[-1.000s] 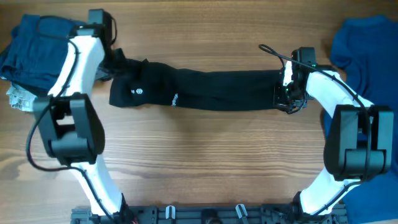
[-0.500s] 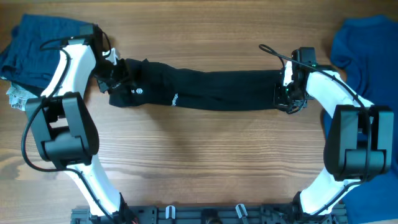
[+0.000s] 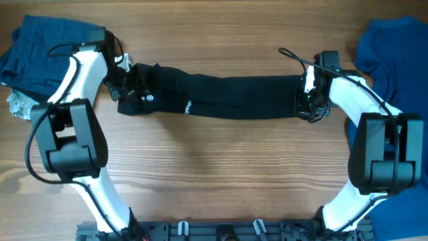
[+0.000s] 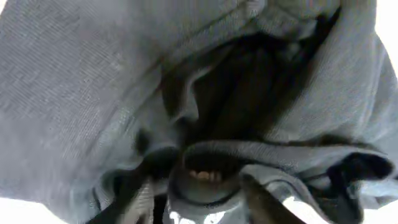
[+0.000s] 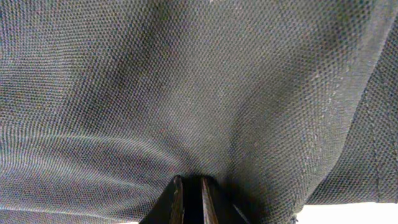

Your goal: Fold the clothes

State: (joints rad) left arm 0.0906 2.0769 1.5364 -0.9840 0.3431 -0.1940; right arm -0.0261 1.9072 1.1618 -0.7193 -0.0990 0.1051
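Black shirt (image 3: 227, 97): matt cloth, fine pitted knit close up, soft rumpled folds. Table (image 3: 221, 174): wood, clear grain, faint satin sheen. Blue shirt (image 3: 394, 47), navy pieces (image 3: 40, 47): matt cloth. Left arm (image 3: 83, 63), right arm (image 3: 354, 94): smooth white plastic shells, matt black joints.

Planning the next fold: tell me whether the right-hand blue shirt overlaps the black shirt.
No, the blue shirt lies at the table's right edge, apart from the black shirt.
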